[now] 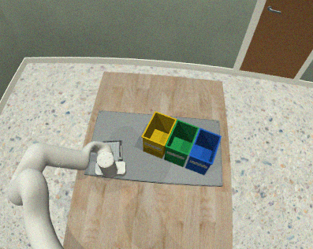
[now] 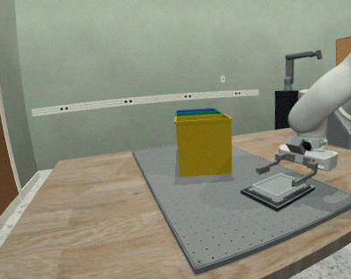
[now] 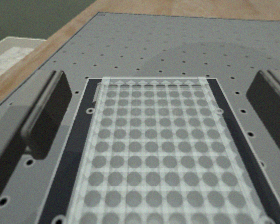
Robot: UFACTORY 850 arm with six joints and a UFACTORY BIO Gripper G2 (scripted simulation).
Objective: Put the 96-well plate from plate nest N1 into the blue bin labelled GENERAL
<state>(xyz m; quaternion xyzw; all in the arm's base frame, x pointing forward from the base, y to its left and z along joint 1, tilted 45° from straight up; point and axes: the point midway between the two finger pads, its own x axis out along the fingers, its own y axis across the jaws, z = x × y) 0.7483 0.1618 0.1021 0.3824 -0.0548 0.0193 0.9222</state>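
Grey fingers (image 2: 278,169) spread wider than the clear plate (image 1: 116,150) (image 2: 278,185) (image 3: 156,150), probably so they can straddle it in its nest (image 1: 121,143) (image 2: 278,206) (image 3: 77,155).

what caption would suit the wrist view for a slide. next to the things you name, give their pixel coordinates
Open gripper (image 1: 117,157) (image 2: 281,176) (image 3: 158,110) poised around a 96-well plate (image 1: 117,150) (image 2: 278,185) (image 3: 158,147) seated in its dark-rimmed nest (image 2: 278,205) (image 3: 77,150), neither finger touching it.

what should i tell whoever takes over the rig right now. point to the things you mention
Gripper (image 2: 281,176) (image 3: 158,112): open and empty, fingers either side of the 96-well plate (image 1: 116,149) (image 2: 278,184) (image 3: 152,147), a gap on both sides.
Plate: in its dark nest (image 2: 278,206) (image 3: 73,172).
Bins: yellow (image 1: 158,135) (image 2: 205,147), green (image 1: 180,143) and blue (image 1: 203,151), side by side, all upright; blue is the target, farthest from the plate.
Done: gripper lined up at the plate, by the look of it.
Left: grip, lift, carry to blue, release, move clear, bins kept upright.
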